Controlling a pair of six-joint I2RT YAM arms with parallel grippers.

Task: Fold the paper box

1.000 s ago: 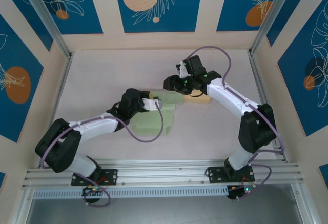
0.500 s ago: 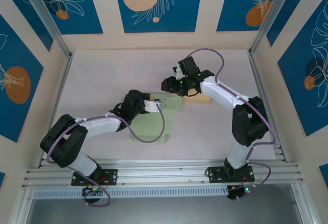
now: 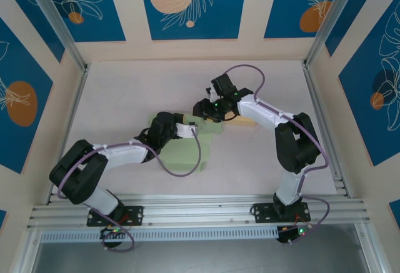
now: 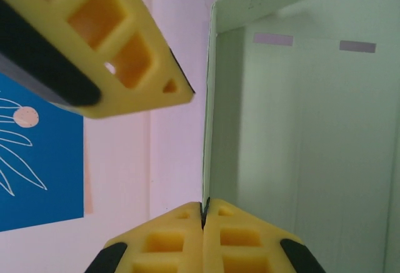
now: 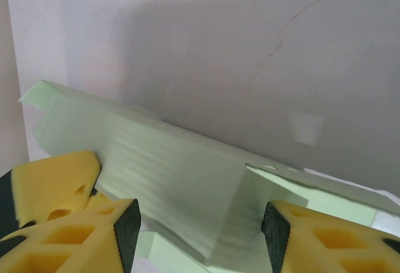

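Note:
The pale green paper box (image 3: pixel 186 151) lies partly folded mid-table. My left gripper (image 3: pixel 189 128) is at its far edge. Seen from the left wrist, the left gripper (image 4: pixel 204 205) is shut on the thin edge of an upright box wall (image 4: pixel 300 148). My right gripper (image 3: pixel 201 109) hovers just beyond it, and one of its yellow fingers (image 4: pixel 119 48) shows in that view too. From the right wrist, the right gripper (image 5: pixel 197 229) stands open, its pads either side of a raised wall and corner fold (image 5: pixel 169 173). The left gripper's fingers (image 5: pixel 56 176) sit beside it.
A tan block (image 3: pixel 249 122) lies under the right forearm, right of the box. Purple cables (image 3: pixel 178 170) loop off both arms, one over the box. Aluminium rails (image 3: pixel 69 117) and patterned walls close in the pinkish table (image 3: pixel 125 92) on three sides.
The right gripper has moved left toward the left gripper and over the raised wall, its jaws a little narrower. The left gripper stays shut on the wall edge.

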